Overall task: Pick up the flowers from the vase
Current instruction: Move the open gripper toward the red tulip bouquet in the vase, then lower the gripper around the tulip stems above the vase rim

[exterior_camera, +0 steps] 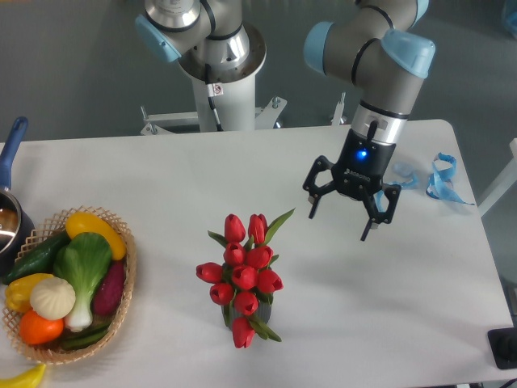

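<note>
At two o'clock from the flowers (245, 275), I see my gripper (341, 227) hanging over the white table (388, 299), arm angled down, black fingers spread wide, holding nothing. Glossy red buds hide most of the dark vase (230, 317).

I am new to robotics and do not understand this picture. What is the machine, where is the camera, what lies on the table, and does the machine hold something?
It is a robot arm, seen by one fixed camera looking down at a white table. At the arm's end is the gripper, a black two-finger claw; it is open, holds nothing, and hangs up and to the right of the flowers. These red tulips stand in a vase, mostly hidden. On the left a wicker basket holds toy vegetables. Blue ribbon lies at the far right.
</note>
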{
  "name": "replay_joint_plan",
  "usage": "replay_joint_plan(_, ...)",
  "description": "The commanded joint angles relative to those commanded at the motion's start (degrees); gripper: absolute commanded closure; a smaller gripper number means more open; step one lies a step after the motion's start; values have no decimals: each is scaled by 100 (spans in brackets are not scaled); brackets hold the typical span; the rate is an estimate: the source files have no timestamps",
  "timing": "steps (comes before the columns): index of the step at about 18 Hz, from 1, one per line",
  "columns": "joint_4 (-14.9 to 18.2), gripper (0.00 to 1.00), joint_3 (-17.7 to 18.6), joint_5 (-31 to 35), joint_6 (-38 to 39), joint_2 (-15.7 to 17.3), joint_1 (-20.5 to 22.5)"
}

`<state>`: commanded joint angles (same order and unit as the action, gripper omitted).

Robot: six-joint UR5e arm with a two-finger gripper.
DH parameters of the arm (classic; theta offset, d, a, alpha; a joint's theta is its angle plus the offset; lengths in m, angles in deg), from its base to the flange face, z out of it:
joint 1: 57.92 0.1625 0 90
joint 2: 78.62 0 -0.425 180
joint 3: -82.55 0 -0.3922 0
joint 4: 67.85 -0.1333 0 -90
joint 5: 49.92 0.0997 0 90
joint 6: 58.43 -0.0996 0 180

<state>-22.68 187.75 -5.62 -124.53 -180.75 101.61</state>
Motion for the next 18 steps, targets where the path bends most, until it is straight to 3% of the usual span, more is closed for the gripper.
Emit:
replay_joint_plan(4,0,0,-26,-140,44,-52,-219)
replay_joint_plan(9,-17,0,-70,-914,35,-395,-413)
replay_joint_plan(13,-369,0,-167,-1063,0,-746,-475)
replay_joint_plan(18,-395,0,-368,-1205,0,-1001,-598)
